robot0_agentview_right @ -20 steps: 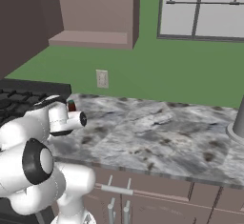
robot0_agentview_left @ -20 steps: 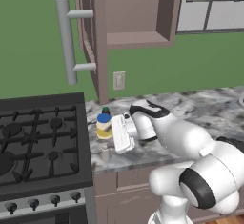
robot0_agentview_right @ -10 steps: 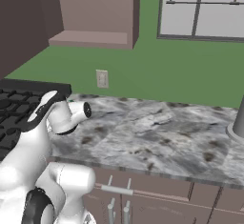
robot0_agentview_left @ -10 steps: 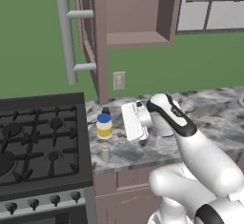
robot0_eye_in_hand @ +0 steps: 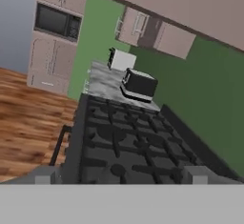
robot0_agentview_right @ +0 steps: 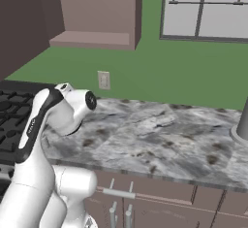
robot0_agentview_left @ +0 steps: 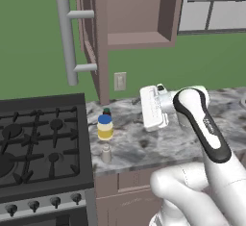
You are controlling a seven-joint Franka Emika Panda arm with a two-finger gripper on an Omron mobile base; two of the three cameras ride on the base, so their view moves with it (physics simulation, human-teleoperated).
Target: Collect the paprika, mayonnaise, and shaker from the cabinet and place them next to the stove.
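Note:
On the marble counter just right of the stove (robot0_agentview_left: 38, 138) stand three containers. The pale yellow mayonnaise (robot0_agentview_left: 104, 127) with a blue lid is in the middle. The dark-capped paprika (robot0_agentview_left: 106, 110) peeks out behind it, and the slim whitish shaker (robot0_agentview_left: 106, 154) stands in front near the counter edge. My gripper (robot0_agentview_left: 147, 107) hovers above the counter to their right, apart from them and pointing toward the stove (robot0_eye_in_hand: 128, 142). In the hand view its fingertips (robot0_eye_in_hand: 47, 174) stand wide apart: the gripper (robot0_eye_in_hand: 121, 175) is open with nothing in it. The cabinet (robot0_agentview_left: 139, 13) hangs above with its door swung open.
The cabinet door's long grey bar handle (robot0_agentview_left: 67, 42) juts out above the stove. A wall outlet (robot0_agentview_left: 120, 81) sits behind the counter. A grey object (robot0_agentview_right: 242, 125) stands at the counter's far right. Beyond the stove are a black toaster (robot0_eye_in_hand: 139, 85) and a microwave (robot0_eye_in_hand: 56, 22).
The hand has risen and drawn back to the right, away from the containers on the counter. Its jaws stay open. The containers have not moved.

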